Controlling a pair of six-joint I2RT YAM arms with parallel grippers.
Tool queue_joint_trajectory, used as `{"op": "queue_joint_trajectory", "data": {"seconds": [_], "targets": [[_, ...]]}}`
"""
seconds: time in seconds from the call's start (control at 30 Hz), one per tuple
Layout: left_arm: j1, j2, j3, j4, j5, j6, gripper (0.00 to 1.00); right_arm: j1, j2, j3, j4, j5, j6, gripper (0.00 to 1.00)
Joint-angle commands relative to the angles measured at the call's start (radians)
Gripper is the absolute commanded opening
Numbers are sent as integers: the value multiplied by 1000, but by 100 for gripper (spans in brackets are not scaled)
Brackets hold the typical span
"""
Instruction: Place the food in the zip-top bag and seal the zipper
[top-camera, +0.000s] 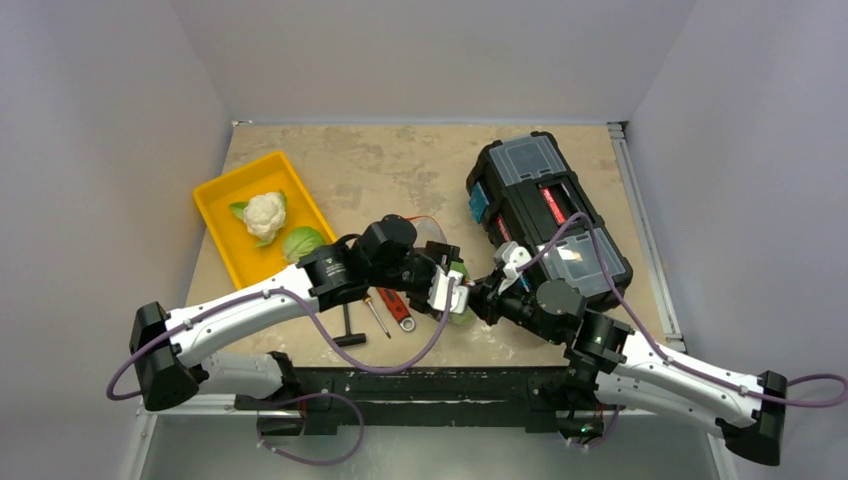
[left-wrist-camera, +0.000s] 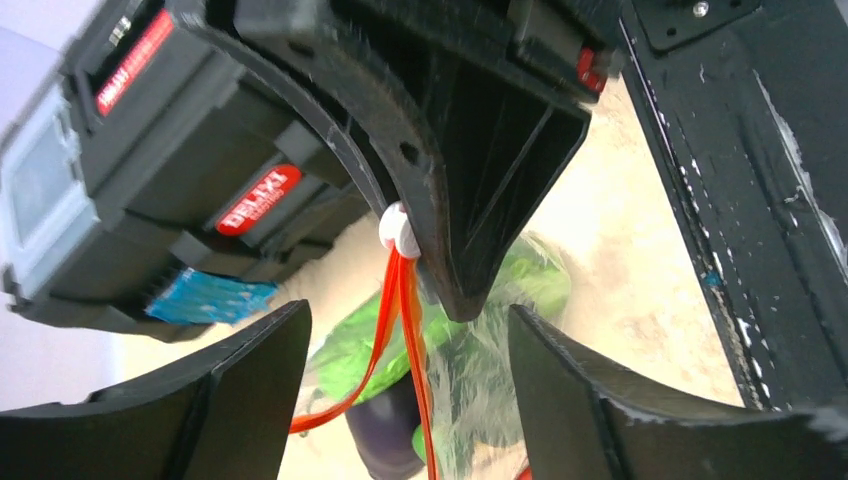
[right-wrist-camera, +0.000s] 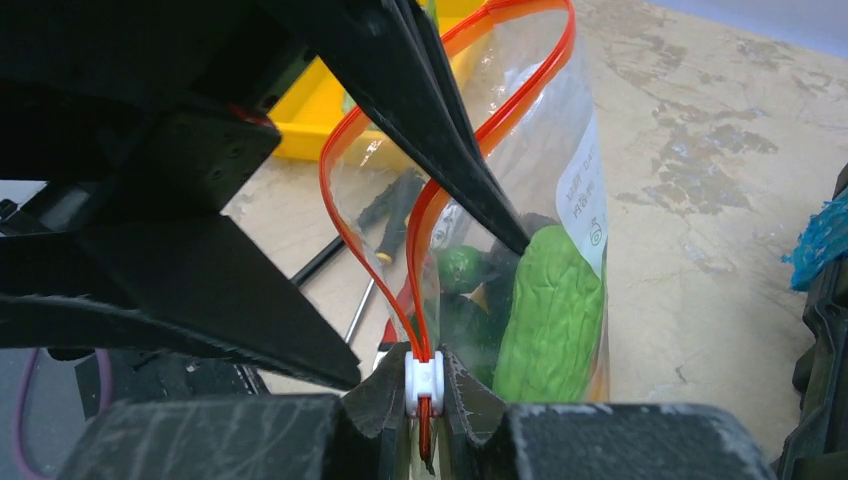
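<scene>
your right tool (right-wrist-camera: 425, 372) is clenching on the zipper (left-wrist-camera: 392, 290) at its white tip. your left tool (left-wrist-camera: 408, 318) is moving and starting to close, fingers (left-wrist-camera: 250, 390) spread either side of the bag (right-wrist-camera: 555, 120), near the bench's (right-wrist-camera: 700, 150) front edge. green food (right-wrist-camera: 550, 310) is sitting inside the bag.

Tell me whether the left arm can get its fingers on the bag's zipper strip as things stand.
Probably yes: the fingers of the left gripper are still open either side of the red-orange zipper strip, nothing between. The right gripper pinches only the white slider at its end.
</scene>
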Motion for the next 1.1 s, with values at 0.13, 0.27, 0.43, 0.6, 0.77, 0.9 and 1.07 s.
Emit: {"op": "queue_joint_trajectory", "data": {"seconds": [0.13, 0.27, 0.43, 0.6, 0.77, 0.9, 1.07], "targets": [[98, 14, 13, -21, 118, 9, 51, -1, 33, 119, -67, 4, 7, 7], [100, 25, 4, -18, 122, -14, 14, -1, 57, 183, -144, 32, 51, 12], [101, -5, -24, 7, 96, -36, 0, -1, 171, 420, -503, 114, 217, 34], [102, -10, -12, -10, 124, -35, 0, -1, 184, 572, -682, 112, 236, 50], [111, -16, -12, -12, 135, -41, 0, -1, 98, 542, -601, -31, 185, 44], [118, -15, -11, -10, 158, -51, 0, -1, 116, 505, -547, -93, 87, 35], [128, -13, -5, -17, 185, -58, 0, -1, 151, 466, -518, -71, 10, 36]]}}
